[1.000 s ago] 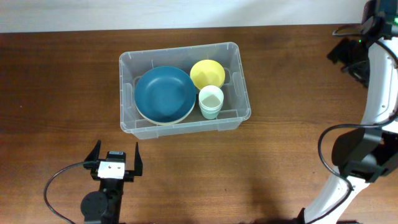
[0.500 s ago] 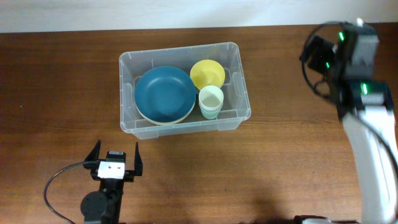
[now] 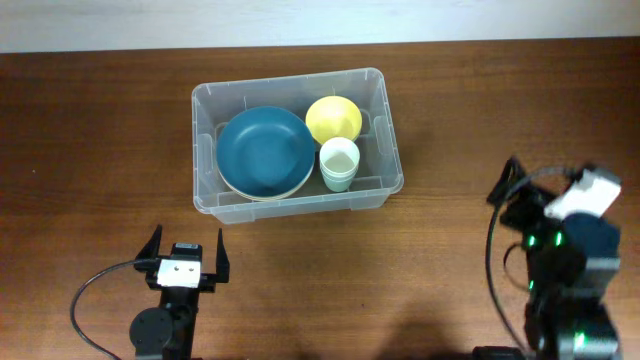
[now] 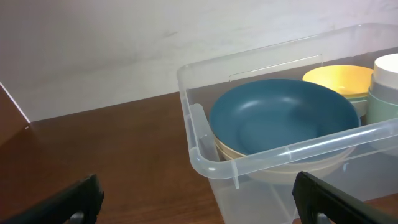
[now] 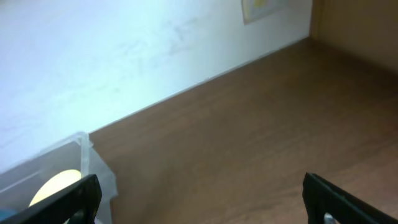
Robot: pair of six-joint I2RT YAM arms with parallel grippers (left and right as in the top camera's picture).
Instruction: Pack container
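**Dishes seen in container, both grippers open and empty**

The left gripper [image 3: 188,240] is seen low over the bench [image 3: 90,140], its jaws spread wide and nothing held between them. The container [image 3: 203,150] is placed ahead of it and slightly to its right, with a strip of bare bench between. In the left wrist view the near corner of the container is seen close in front of the fingers.

Inside the container, a blue plate [image 3: 265,152] is stacked on a cream one [image 4: 311,169] on the side nearer the left gripper. A yellow bowl [image 3: 333,118] and a pale cup [image 3: 339,163] are set beside the plate, the cup being the closer of the two.

The right gripper [image 5: 200,190] is likewise held wide open with nothing gripped. The container is well apart from it, ahead and to its left. Only one corner and part of the bowl are caught at the left edge of its wrist view.
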